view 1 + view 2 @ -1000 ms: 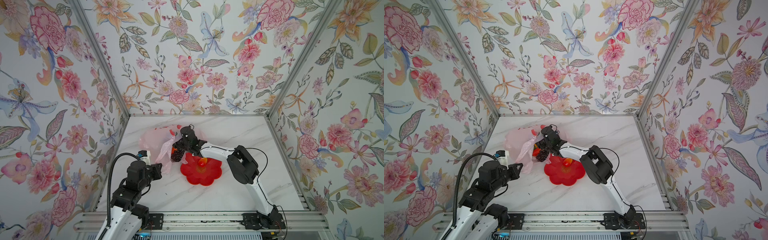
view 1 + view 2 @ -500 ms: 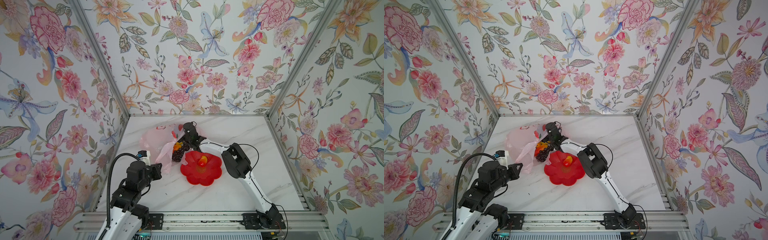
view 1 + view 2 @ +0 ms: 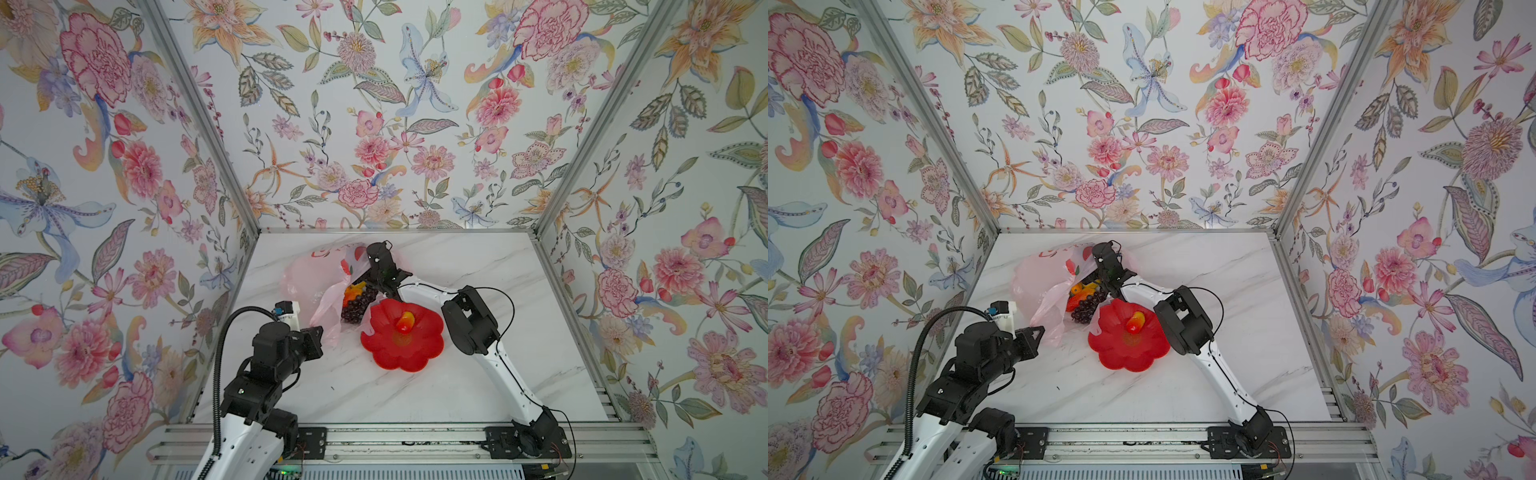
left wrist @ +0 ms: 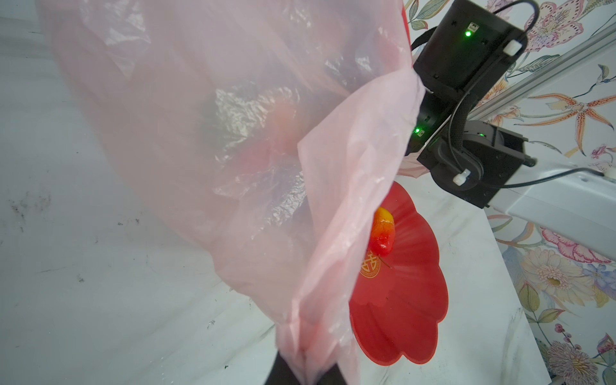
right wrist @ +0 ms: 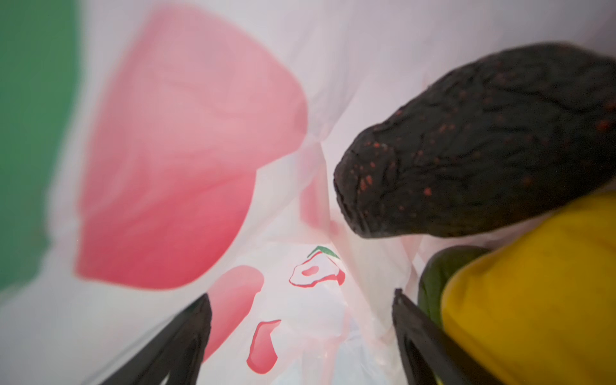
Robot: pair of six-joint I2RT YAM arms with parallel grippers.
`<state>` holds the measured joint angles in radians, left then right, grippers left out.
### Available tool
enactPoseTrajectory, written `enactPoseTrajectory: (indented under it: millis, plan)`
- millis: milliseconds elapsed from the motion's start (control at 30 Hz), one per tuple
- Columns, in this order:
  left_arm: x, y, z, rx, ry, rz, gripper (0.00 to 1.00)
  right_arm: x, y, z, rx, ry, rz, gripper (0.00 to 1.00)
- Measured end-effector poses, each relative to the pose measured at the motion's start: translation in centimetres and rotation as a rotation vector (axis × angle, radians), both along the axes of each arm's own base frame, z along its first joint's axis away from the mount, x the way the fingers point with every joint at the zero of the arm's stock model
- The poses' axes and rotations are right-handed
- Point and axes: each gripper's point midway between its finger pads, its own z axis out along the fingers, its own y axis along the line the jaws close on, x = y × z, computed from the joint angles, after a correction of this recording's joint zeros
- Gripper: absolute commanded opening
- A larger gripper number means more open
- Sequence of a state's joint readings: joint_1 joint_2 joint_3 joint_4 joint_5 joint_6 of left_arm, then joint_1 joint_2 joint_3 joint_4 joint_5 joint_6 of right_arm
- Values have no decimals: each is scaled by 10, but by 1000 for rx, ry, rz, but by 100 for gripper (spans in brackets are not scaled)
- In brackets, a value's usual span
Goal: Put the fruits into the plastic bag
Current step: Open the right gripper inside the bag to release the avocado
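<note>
The pale pink plastic bag lies at the back left of the table. My left gripper is shut on its bunched handle and holds the mouth up. My right gripper is inside the bag, open, with nothing between its fingers. Just beyond it lie a blackish avocado, a yellow fruit and a green one. In both top views a grape bunch and a mango show at the bag mouth. Another mango lies on the red plate.
The red flower-shaped plate sits right beside the bag mouth, under my right forearm. Flowered walls with metal posts close in the marble table on three sides.
My right wrist has pushed a little further back into the bag and its elbow has swung left. The left arm and the plate have not moved.
</note>
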<state>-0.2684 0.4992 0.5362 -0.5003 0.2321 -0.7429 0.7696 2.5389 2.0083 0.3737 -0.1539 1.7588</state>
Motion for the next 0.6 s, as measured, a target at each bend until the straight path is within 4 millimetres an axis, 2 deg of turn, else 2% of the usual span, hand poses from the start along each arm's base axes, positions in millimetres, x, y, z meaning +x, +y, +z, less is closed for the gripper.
enactPoseTrajectory:
  millis: [467,600]
  plan:
    - [0,0,0,0,0,0,0,-11,-5,0,3,13,39,87]
    - [0,0,0,0,0,0,0,-22,-9,0,-13,41,68,88]
